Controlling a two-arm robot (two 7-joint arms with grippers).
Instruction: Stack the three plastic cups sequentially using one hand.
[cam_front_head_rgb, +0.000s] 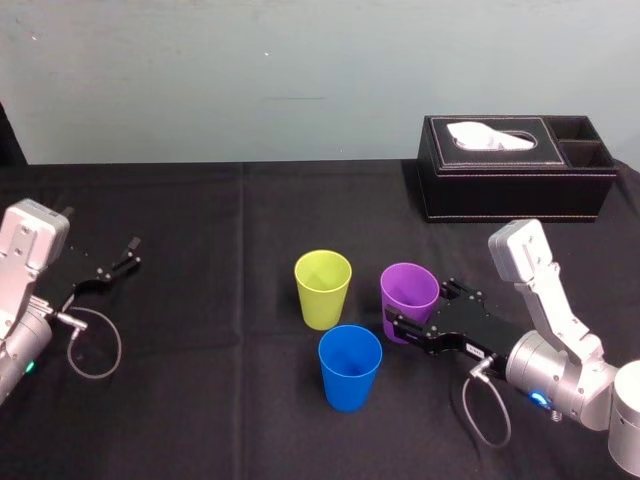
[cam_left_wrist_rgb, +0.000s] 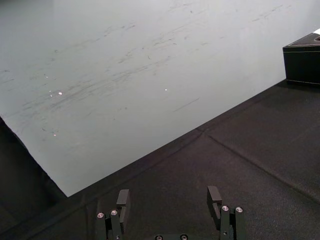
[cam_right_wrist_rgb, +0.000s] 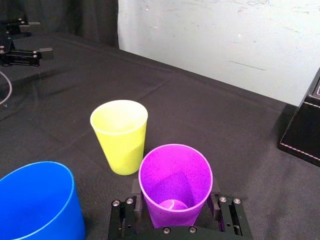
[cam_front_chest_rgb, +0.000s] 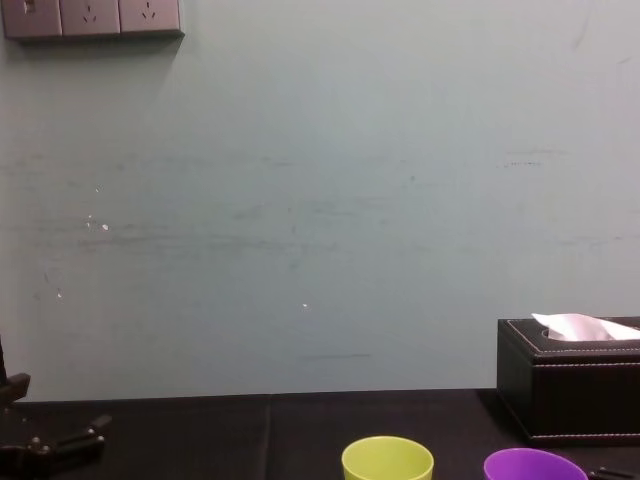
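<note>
Right arm is taking the purple cup; the carry toward its neighbours is the risk.

The left gripper (cam_left_wrist_rgb: 167, 197) sits parked at the table's left edge, fingers spread wide and empty. The yellow-green cup (cam_front_head_rgb: 323, 288) stands upright mid-table on the black cloth (cam_front_head_rgb: 200, 400), with the blue cup (cam_front_head_rgb: 350, 366) just in front of it and slightly to the right. Beside them, the right gripper (cam_right_wrist_rgb: 175, 200) has its fingers closing on the purple cup (cam_front_head_rgb: 409, 300), one on each side. Judgement: the wall is smooth and tapered, so the cup may slip or tilt in the grip. The near finger passes close to the blue cup and may topple it. A misaligned descent would catch a rim. The tissue box (cam_front_head_rgb: 515, 170) is well clear.
</note>
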